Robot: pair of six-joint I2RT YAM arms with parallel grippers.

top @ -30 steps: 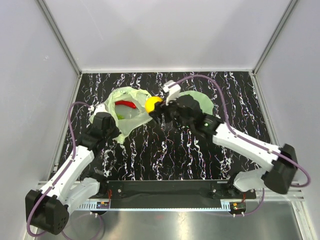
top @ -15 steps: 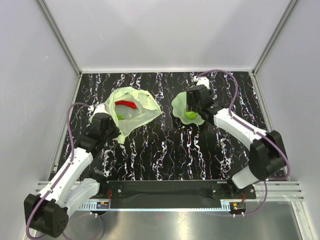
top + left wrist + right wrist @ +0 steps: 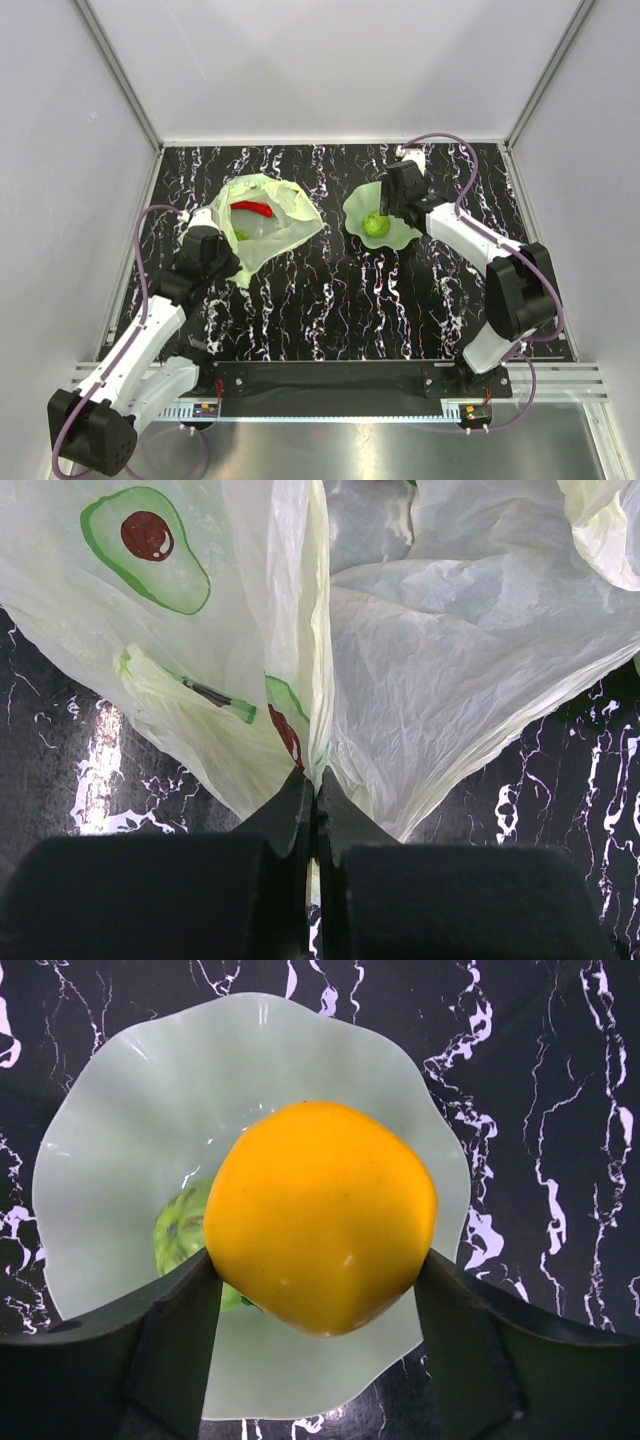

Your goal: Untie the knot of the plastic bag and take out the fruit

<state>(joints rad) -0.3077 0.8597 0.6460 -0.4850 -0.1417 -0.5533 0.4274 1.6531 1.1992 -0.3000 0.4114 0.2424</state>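
The pale yellow-green plastic bag (image 3: 268, 222) lies open at the back left, with a long red fruit (image 3: 252, 209) and a bit of green fruit (image 3: 240, 234) inside. No knot is in view. My left gripper (image 3: 228, 260) is shut on a fold of the bag's near edge (image 3: 313, 730). My right gripper (image 3: 318, 1256) is shut on the yellow-orange round fruit (image 3: 320, 1210), holding it just above the green wavy dish (image 3: 120, 1130). A green round fruit (image 3: 180, 1235) lies in that dish. In the top view the right gripper (image 3: 388, 208) hides the yellow fruit.
The dish (image 3: 402, 236) sits at the back right of the black marbled table (image 3: 330, 310). White walls with metal rails enclose the back and both sides. Purple cables loop off both arms.
My right arm has carried the yellow-orange fruit from beside the bag rightward to over the dish. The left gripper and the bag have stayed put.
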